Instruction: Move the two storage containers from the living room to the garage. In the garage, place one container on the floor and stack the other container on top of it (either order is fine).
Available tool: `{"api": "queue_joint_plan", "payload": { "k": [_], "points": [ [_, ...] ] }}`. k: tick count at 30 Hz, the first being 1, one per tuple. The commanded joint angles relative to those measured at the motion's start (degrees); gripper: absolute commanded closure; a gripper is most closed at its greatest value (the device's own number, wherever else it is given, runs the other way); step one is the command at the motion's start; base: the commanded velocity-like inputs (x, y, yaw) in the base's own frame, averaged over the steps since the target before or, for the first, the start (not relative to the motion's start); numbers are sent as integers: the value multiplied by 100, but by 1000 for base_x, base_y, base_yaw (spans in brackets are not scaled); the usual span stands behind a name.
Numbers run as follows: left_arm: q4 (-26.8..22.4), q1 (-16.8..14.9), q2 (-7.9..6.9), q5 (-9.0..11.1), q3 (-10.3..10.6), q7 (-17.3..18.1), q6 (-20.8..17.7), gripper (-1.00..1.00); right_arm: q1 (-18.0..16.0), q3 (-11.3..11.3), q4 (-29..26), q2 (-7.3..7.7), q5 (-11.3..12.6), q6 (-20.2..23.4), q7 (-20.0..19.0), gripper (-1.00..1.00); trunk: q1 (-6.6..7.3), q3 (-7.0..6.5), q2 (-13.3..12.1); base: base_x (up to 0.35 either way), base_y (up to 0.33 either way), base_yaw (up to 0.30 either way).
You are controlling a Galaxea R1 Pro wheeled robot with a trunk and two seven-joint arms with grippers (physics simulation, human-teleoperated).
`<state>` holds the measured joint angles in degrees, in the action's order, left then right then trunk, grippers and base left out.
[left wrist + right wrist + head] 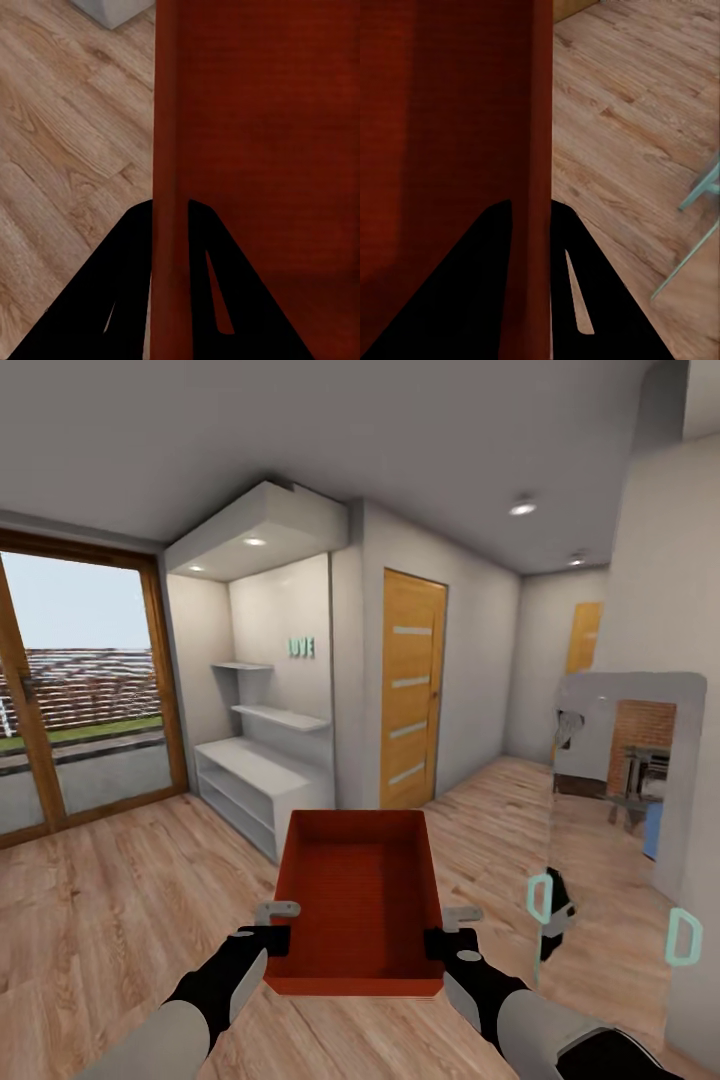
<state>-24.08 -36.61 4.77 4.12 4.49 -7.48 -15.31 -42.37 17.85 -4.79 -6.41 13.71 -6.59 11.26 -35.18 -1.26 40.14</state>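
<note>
Both grippers, left (268, 932) and right (450, 935), pinch the side walls of one storage container (360, 880) at lower centre of the frame, its long axis pointing ahead toward the wooden door (410, 690)

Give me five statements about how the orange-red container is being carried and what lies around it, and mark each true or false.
1. Both hands grip the storage container, the left hand on one side wall and the right hand on the opposite wall. True.
2. The container is resting on the floor. False: it is held up above the light wood plank floor.
3. The container is filled with items. False: its inside is bare.
4. A closed orange-brown wooden door stands ahead, beyond the container. True.
5. The white shelf unit stands on the robot's right. False: it is ahead and to the left, near the glass doors.
</note>
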Motion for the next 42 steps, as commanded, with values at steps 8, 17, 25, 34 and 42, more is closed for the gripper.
{"api": "queue_joint_plan", "payload": {
  "k": [8, 17, 25, 34, 42],
  "points": [
    [-18, -4, -152, 45, -379, -71, -34, 100, 0, -36, -4, 17, 44, -12, -10, 100, -5, 1, 2, 325, 0, 0],
    [-18, -4, -152, 45, -379, -73, -34, 100, 0, -36, -4, 2, 39, -8, -10, 100, -5, 1, 2, 325, 64, -54],
    [-24, -4, -152, 45, -379, -77, -34, 100, 0, -36, -4, -1, 35, 0, -10, 100, -5, 1, 2, 325, 137, -273],
    [-27, -4, -159, 46, -379, -76, -34, 100, 0, -36, -4, -1, 35, 0, -10, 100, -5, 1, 2, 318, 187, -282],
    [-27, -4, -159, 46, -380, -77, -34, 100, 0, -36, -4, 0, 35, 0, -10, 100, -5, 1, 2, 317, 189, -282]
  ]
}}
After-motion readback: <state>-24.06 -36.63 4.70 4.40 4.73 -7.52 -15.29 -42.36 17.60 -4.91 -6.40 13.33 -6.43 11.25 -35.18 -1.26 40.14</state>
